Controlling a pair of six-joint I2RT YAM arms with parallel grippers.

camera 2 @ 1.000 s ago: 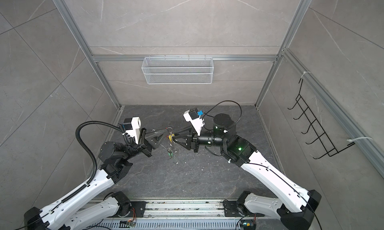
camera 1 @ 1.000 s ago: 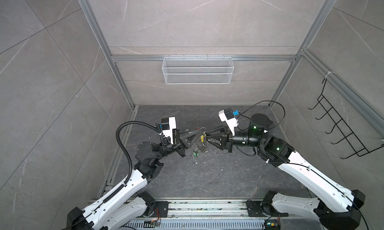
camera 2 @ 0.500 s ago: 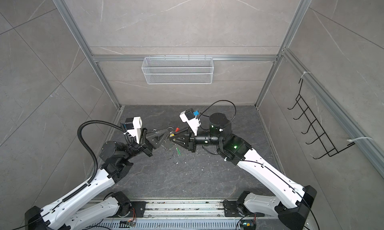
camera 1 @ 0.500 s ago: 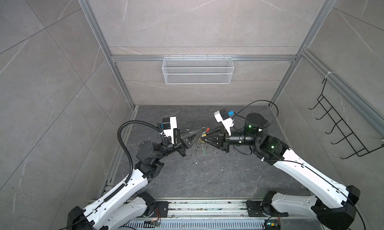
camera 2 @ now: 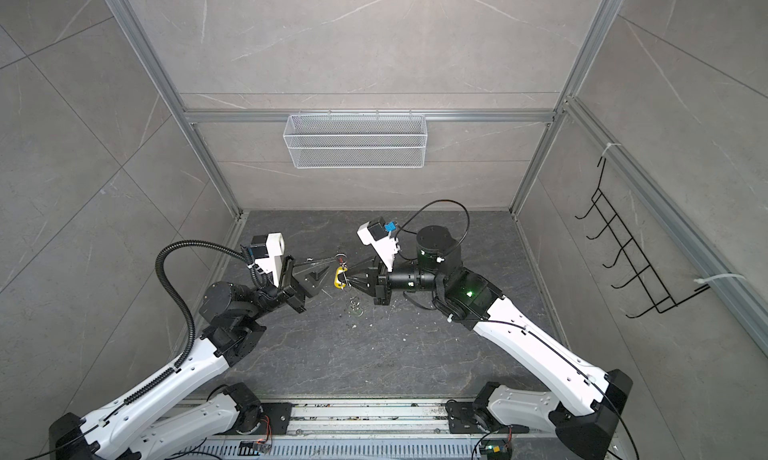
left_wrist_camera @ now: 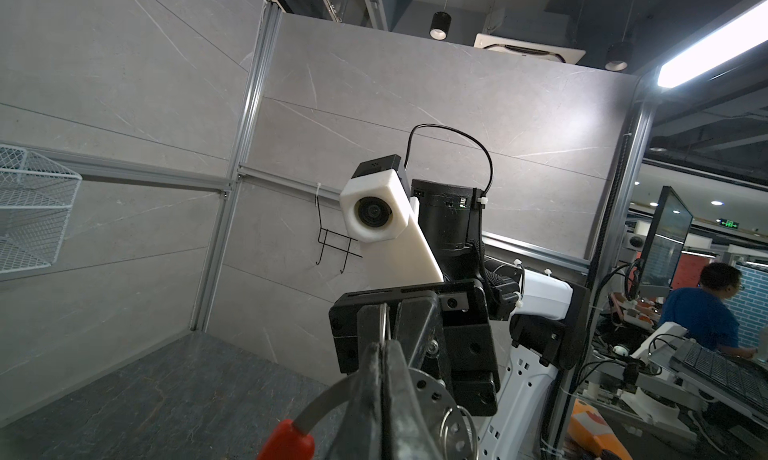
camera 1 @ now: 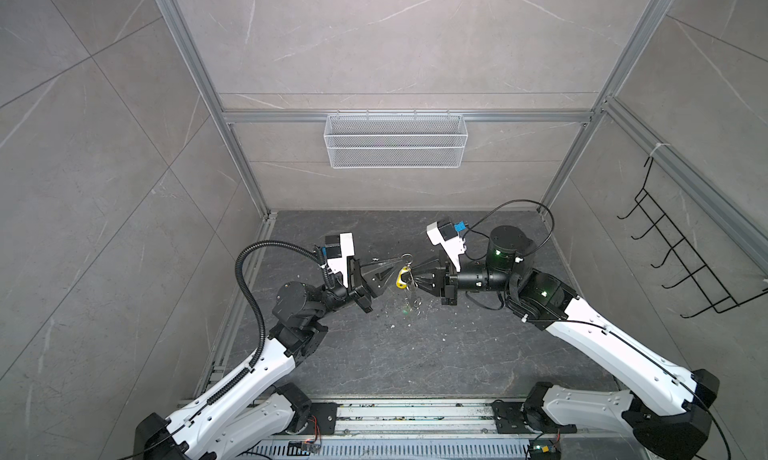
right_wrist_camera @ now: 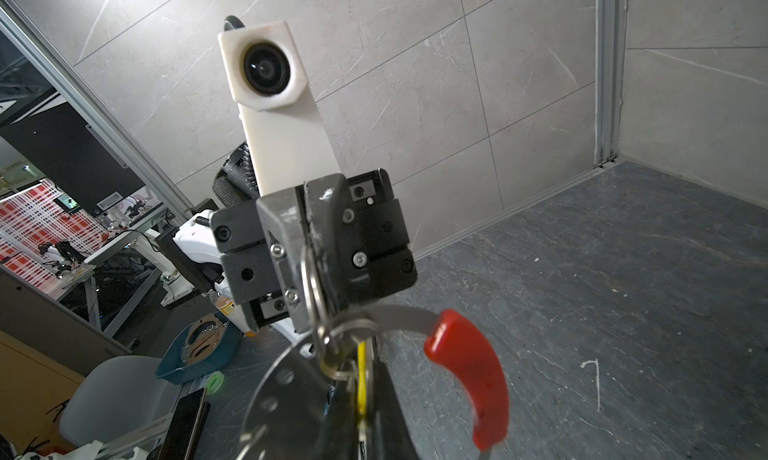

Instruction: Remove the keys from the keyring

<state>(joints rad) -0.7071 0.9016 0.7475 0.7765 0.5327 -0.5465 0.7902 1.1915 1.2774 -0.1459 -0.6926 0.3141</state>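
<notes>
Left jaws clamped on keyring [right_wrist_camera: 469, 366] | right jaws pinching yellow-tagged key [camera 1: 400, 278] | arms level, tips meeting mid-air

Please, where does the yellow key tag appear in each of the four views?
In a top view: yellow tag near the centre.
In a top view: the same place.
Left wrist: not in it.
Right wrist: seen edge-on, beside the red sleeve.
Shared landmark: the dark floor.

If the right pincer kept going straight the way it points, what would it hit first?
Probably the left pincer, just beyond the yellow-tagged key that the right pincer grips; depth is unclear.
</notes>
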